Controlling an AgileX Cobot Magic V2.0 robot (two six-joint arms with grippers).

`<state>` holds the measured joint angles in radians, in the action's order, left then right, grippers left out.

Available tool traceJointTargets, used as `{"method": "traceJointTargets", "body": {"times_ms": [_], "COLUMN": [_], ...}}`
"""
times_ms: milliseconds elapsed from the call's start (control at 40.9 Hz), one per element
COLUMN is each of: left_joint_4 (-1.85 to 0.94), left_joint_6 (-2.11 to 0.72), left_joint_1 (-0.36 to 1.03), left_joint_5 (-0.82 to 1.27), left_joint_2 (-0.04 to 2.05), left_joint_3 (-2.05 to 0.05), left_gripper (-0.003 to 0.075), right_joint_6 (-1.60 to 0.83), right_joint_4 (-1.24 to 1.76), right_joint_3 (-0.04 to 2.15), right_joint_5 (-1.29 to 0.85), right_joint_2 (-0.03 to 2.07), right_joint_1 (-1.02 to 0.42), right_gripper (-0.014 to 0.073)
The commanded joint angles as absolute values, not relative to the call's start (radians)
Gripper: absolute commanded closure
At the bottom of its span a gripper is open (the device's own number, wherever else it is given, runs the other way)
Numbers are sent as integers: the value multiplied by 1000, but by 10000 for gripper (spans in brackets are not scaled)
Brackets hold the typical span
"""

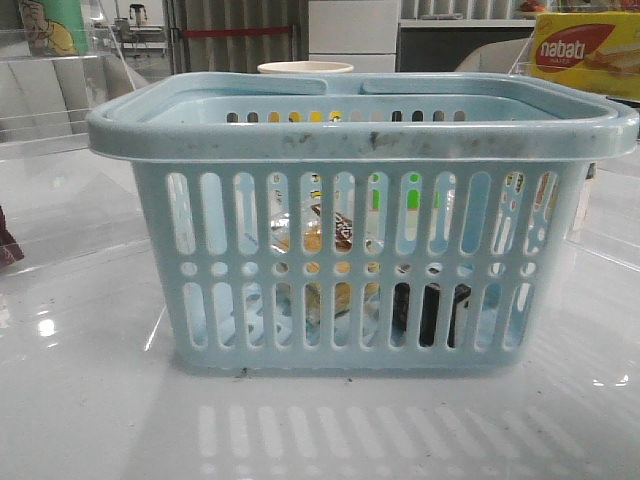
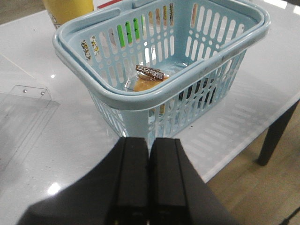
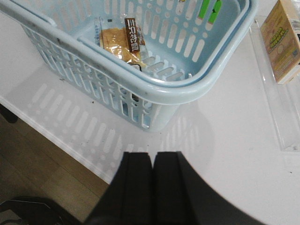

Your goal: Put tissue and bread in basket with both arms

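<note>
Front view shows the basket [image 1: 360, 135] standing mid-table with the bread [image 1: 325, 240] propped up inside it and a dark shape that I take for the tissue [image 1: 430, 312] low at its near right, so both items seem delivered and little is left beyond parking the arms. Both wrist views show the left gripper [image 2: 149, 180] and the right gripper [image 3: 153, 187] pressed shut on nothing, held back on the near side of the basket; the bread is golden-brown in a clear wrapper with a dark printed label, propped up at a tilt
</note>
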<state>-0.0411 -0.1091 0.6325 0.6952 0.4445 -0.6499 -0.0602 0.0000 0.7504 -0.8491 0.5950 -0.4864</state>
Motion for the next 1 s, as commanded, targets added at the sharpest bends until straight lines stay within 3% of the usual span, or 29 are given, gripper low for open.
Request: {"method": "traceJointTargets", "body": {"times_ms": [0,269,465,636,979], "left_joint_4": [-32,-11,-29,-48,-52], "left_joint_6": [-106,-106,-106,-106,-106], "left_joint_1": [561,196,36,21,58], "left_joint_5": [535,155,49,-57,-50], "left_joint_2": [382,137,17,-26,-24], "left_joint_3": [-626,-277,-91,10,6], "left_gripper": [626,627,627,627,627], "right_joint_6": [-60,-60,-60,-60,-60], "right_joint_4": [-17,-17,-17,-17,-17], "right_joint_3": [776,776,776,776,776], "right_joint_5": [-789,-789,-789,-789,-805], "right_joint_2": [595,595,595,595,595], "right_joint_1": [-485,-485,-485,-485,-485], "right_gripper": [537,537,537,537,537]}}
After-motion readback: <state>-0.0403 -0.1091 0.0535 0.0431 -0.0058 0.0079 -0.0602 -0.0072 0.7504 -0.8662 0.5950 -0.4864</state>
